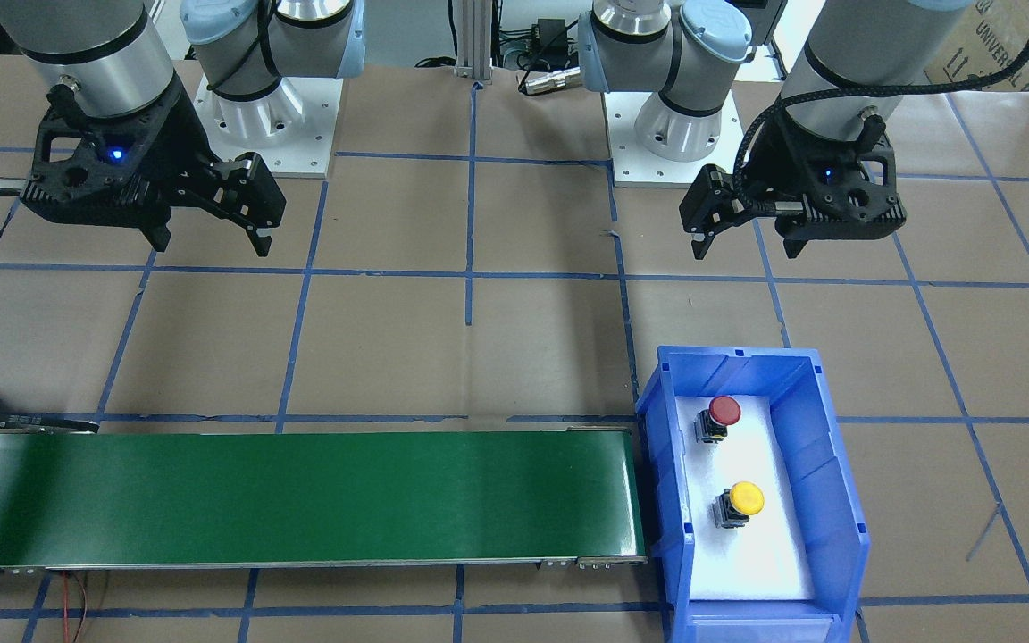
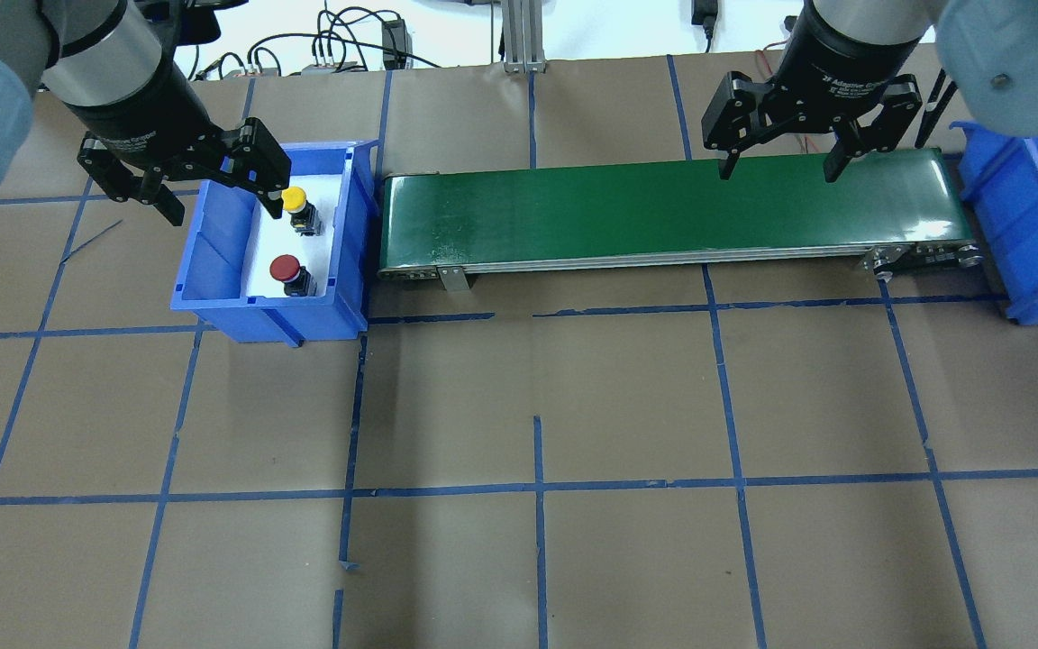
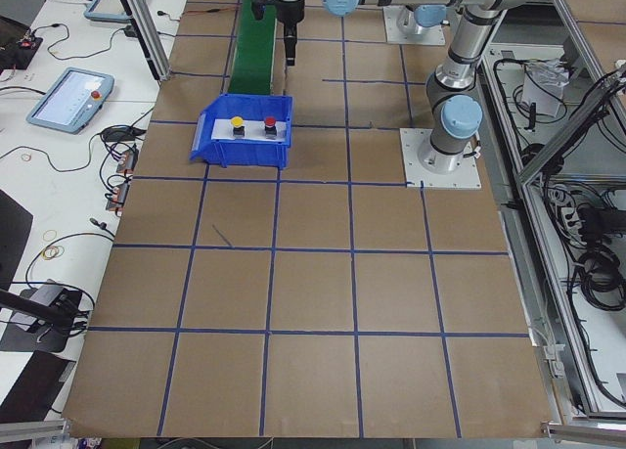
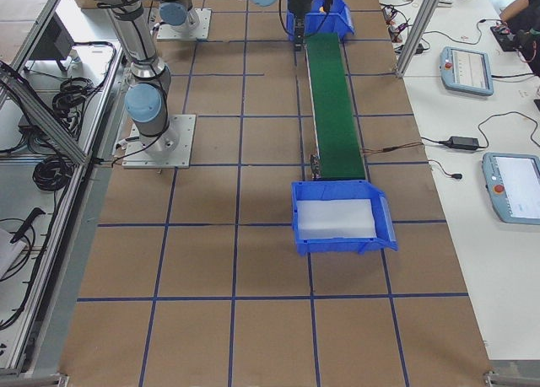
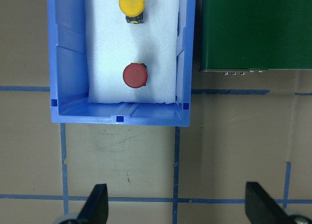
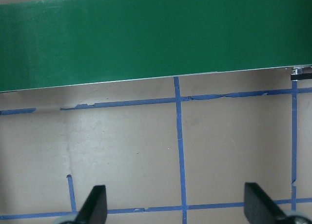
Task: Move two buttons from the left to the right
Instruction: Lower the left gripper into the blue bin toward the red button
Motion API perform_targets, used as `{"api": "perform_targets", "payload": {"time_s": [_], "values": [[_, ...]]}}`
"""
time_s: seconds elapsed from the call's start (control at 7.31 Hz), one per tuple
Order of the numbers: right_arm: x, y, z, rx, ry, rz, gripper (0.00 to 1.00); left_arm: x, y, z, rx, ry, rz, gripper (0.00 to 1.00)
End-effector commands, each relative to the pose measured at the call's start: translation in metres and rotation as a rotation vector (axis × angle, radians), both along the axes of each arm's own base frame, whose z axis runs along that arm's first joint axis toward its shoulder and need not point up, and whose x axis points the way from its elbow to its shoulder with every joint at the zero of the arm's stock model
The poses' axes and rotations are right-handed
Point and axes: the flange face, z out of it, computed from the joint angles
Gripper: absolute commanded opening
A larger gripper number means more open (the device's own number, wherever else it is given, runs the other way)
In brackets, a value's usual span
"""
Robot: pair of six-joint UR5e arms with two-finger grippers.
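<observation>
The red button (image 1: 724, 411) and the yellow button (image 1: 745, 498) stand upright on white foam inside a blue bin (image 1: 823, 446) at the conveyor's left end. They also show in the overhead view, the red button (image 2: 285, 268) nearer than the yellow button (image 2: 294, 196), and in the left wrist view as the red button (image 5: 135, 75) and the yellow button (image 5: 131, 2). My left gripper (image 2: 223, 212) is open and empty, raised on the robot's side of the bin. My right gripper (image 2: 780, 171) is open and empty, raised by the belt's right part.
A green conveyor belt (image 2: 663, 212) runs between the left bin and a second blue bin (image 2: 1006, 207) with white foam at its right end. Brown paper with blue tape lines covers the table (image 2: 537, 541). The arm bases (image 1: 264, 116) stand at the robot's side.
</observation>
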Motion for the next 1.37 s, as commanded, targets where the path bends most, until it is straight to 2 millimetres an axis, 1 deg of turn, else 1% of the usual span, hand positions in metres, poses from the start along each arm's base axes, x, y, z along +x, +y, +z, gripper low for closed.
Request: {"api": "perform_targets", "payload": {"time_s": [0.0, 0.27, 0.41, 0.55, 0.68, 0.82, 0.96, 1.09, 1.23], "values": [[0.0, 0.0, 0.0, 0.001, -0.001, 0.0, 1.0, 0.0, 0.0, 0.0, -0.002, 0.0, 0.001, 1.0], [0.0, 0.0, 0.0, 0.0, -0.003, 0.001, 1.0, 0.002, -0.001, 0.001, -0.003, 0.0, 0.004, 1.0], [0.0, 0.0, 0.0, 0.0, -0.004, 0.001, 1.0, 0.001, 0.0, -0.003, 0.006, -0.008, -0.001, 1.0], [0.0, -0.001, 0.001, -0.002, -0.004, 0.003, 1.0, 0.003, -0.001, 0.006, 0.006, -0.003, 0.002, 1.0], [0.0, 0.0, 0.0, 0.0, -0.004, 0.001, 1.0, 0.006, -0.002, 0.003, 0.013, -0.006, -0.014, 1.0], [0.0, 0.0, 0.001, -0.002, -0.004, 0.001, 1.0, 0.018, -0.02, -0.013, 0.03, -0.006, -0.021, 1.0], [-0.003, -0.001, 0.0, -0.002, -0.003, -0.005, 1.0, 0.047, -0.041, -0.035, 0.051, 0.01, 0.011, 1.0], [-0.003, -0.001, 0.0, -0.002, 0.002, -0.005, 1.0, 0.058, -0.055, -0.056, 0.048, 0.031, -0.022, 1.0], [-0.002, -0.001, 0.0, -0.002, 0.002, -0.004, 1.0, 0.06, -0.07, -0.075, 0.023, 0.043, -0.068, 1.0]]}}
